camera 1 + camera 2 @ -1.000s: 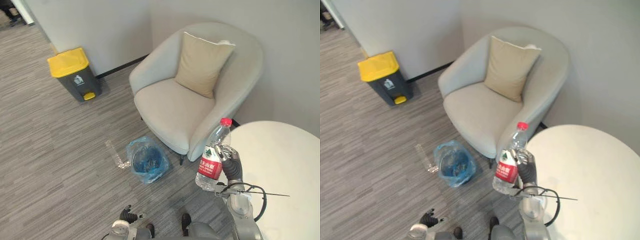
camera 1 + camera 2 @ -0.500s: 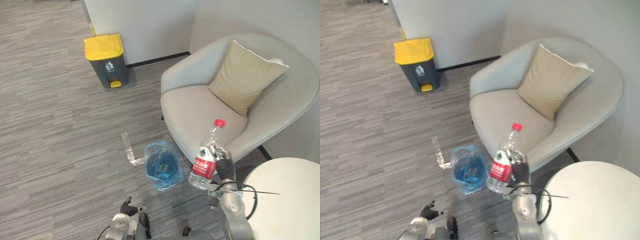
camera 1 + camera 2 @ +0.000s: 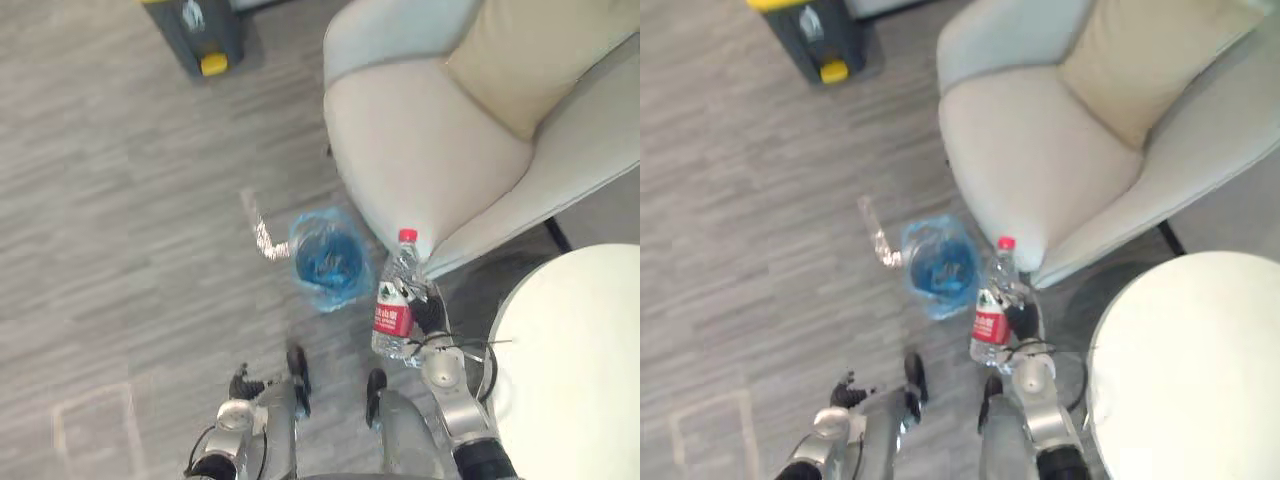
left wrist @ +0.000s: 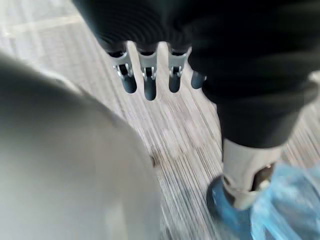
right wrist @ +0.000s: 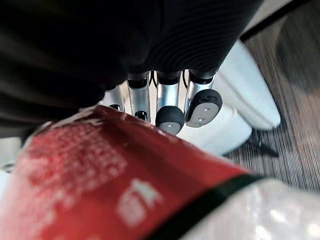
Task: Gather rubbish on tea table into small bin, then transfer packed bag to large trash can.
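Note:
My right hand (image 3: 430, 316) is shut on a clear plastic water bottle (image 3: 394, 304) with a red label and a red cap, held upright above the floor. In the right wrist view its fingers (image 5: 169, 107) curl round the red label (image 5: 100, 175). The small bin (image 3: 328, 262), lined with a blue bag, stands on the carpet just left of the bottle, by the armchair's front. The round white tea table (image 3: 575, 370) is at the lower right. My left hand (image 3: 240, 384) hangs low at the left, fingers (image 4: 148, 75) relaxed and holding nothing.
A beige armchair (image 3: 430, 150) with a tan cushion stands at the upper right. The grey large trash can (image 3: 200, 30) with a yellow pedal is at the top edge. A clear plastic scrap (image 3: 258, 228) lies on the carpet left of the small bin.
The whole picture has shifted: the camera now looks more steeply down, so the trash can and armchair sit higher. The right hand still holds the bottle, now slightly closer to the small bin.

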